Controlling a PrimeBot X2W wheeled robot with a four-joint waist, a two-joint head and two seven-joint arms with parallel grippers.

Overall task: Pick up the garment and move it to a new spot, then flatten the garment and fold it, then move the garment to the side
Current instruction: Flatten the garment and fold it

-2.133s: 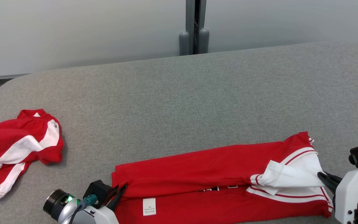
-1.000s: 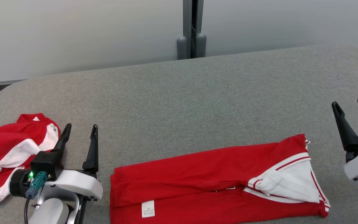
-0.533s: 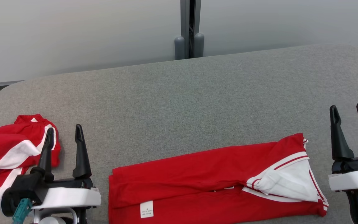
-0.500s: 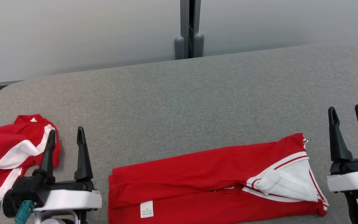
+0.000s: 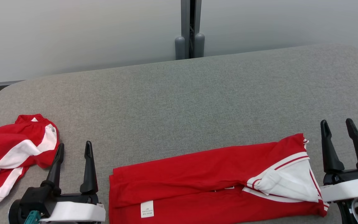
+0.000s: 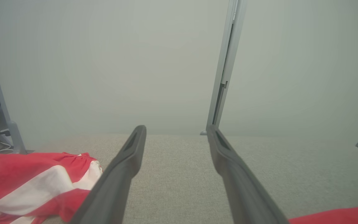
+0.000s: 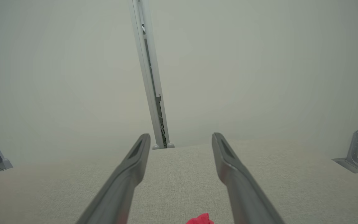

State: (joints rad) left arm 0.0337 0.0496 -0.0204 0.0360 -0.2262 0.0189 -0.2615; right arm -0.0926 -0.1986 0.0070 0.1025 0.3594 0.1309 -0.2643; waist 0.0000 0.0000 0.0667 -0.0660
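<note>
Left gripper [image 5: 75,143]: fingers spread wide and empty, pointing away from the robot, over the table between the two red cloths.
Right gripper [image 5: 336,120]: fingers spread wide and empty, just beside the garment's right end.
Garment [image 5: 197,174]: red, folded into a long band, lying flat near the table's front edge between the grippers. It has a white striped panel at its right end and a white tag [image 5: 147,209] near its left.
Second garment [image 5: 14,152]: red and white, crumpled, at the table's left edge, apart from the folded one.
Table [image 5: 179,99]: grey fabric top with rounded corners.
Behind: pale wall panels [image 5: 73,31] joined by a grey post [image 5: 190,28].
</note>
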